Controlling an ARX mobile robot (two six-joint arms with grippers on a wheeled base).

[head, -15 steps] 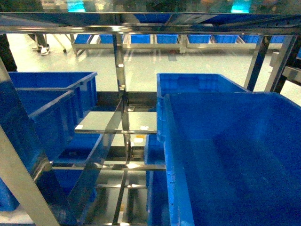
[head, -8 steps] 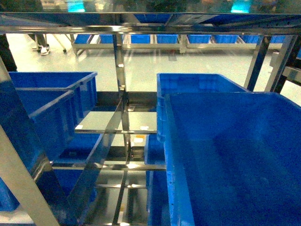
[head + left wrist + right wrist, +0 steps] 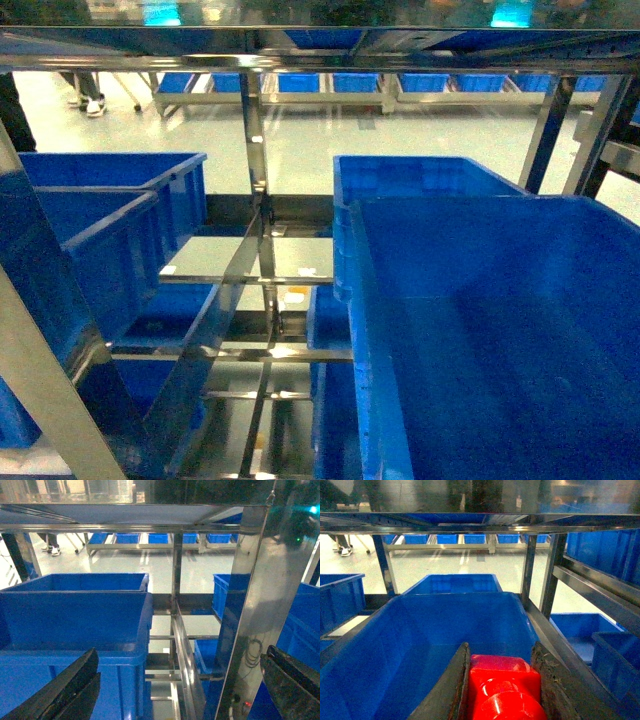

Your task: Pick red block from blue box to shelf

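The red block, glossy with a round stud facing the camera, sits clamped between the two fingers of my right gripper, which is shut on it. It hangs over the inside of a dark blue crate standing on the steel shelf. My left gripper is open and holds nothing; its dark fingers frame a shelf upright. Neither gripper appears in the head view. The blue box is in view.
Dark blue crates stand on the shelf: a large one at the right, others at the left. Steel rails cross the gap between them. Another crate is close to my left gripper. A steel tier runs overhead.
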